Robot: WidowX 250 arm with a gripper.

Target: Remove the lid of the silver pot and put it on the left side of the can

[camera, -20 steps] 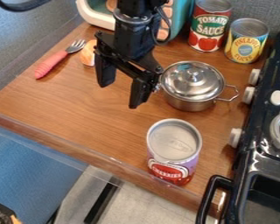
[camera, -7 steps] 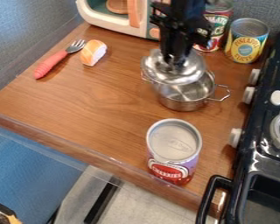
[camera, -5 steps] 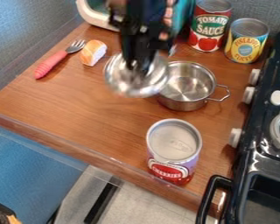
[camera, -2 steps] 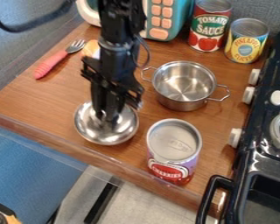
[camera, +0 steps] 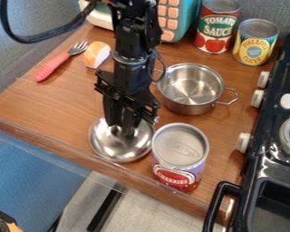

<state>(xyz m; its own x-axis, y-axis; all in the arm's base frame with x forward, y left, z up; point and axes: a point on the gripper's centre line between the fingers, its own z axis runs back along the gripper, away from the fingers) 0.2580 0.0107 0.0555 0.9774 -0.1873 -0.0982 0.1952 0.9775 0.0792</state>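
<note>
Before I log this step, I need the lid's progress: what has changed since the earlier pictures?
The fingers took hold of the lid and carried it off the pot, leftward and nearer the camera, to the nearest can's left. The uncovered pot shifted slightly left. That can, the fork and the back cans stayed put.

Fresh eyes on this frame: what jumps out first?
Probably the black arm coming down from the top edge, its hand at the shiny silver lid near the counter's front edge. Next, the cherries can just right of the lid in the image, standing at that same edge. Then the silver pot behind the can, uncovered, its bare inside facing the camera.
</note>
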